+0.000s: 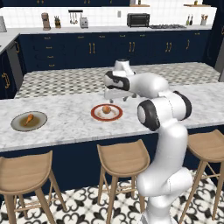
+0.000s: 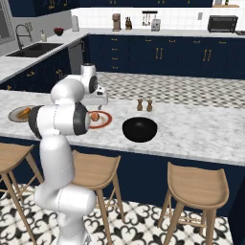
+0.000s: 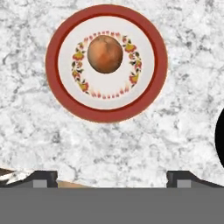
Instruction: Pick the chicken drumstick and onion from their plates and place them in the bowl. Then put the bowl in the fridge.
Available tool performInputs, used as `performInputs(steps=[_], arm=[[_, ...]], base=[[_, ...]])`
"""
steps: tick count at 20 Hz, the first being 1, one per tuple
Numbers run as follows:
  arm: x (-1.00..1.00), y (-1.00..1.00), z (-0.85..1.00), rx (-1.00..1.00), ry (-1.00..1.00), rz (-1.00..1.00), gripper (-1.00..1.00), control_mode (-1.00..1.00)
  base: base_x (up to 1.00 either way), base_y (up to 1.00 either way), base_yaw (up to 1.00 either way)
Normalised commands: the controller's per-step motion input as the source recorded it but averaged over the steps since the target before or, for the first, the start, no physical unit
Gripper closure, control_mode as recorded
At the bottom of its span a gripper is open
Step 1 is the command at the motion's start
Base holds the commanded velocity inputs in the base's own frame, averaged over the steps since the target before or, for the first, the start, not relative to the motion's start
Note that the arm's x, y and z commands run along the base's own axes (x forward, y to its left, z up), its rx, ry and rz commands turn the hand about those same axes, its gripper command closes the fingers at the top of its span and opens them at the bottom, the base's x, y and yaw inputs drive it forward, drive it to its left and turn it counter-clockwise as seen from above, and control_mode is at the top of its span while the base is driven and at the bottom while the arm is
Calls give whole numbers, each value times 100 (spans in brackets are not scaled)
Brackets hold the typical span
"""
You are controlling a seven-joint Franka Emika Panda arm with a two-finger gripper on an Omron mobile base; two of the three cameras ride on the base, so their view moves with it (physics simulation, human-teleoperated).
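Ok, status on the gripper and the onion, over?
Gripper open, empty, above counter near the red-rimmed plate. Onion on that plate. Bowl empty. Path clear.

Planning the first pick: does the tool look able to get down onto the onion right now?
Probably yes. The tool hangs open above the counter, the onion lies uncovered on the red-rimmed plate, and nothing stands between them.

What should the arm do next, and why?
Probably ease the open gripper forward and down over the onion. The onion sits untouched on the red-rimmed plate, ahead of the fingertips rather than between them, and the bowl is empty.
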Motion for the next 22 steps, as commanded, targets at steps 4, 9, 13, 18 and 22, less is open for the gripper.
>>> performInputs(steps=[4,9,13,18,22], arm=[[44,27,-61,0,-17,4,-100,-100],[65,26,-27,0,0,5,-100,-100],[70,4,-14,0,0,1,-100,-100],[56,2,-30,0,4,0,-100,-100],[27,13,-26,0,3,0,-100,-100]], base=[[0,0,0],[0,0,0],[0,0,0],[0,0,0],[0,0,0]])
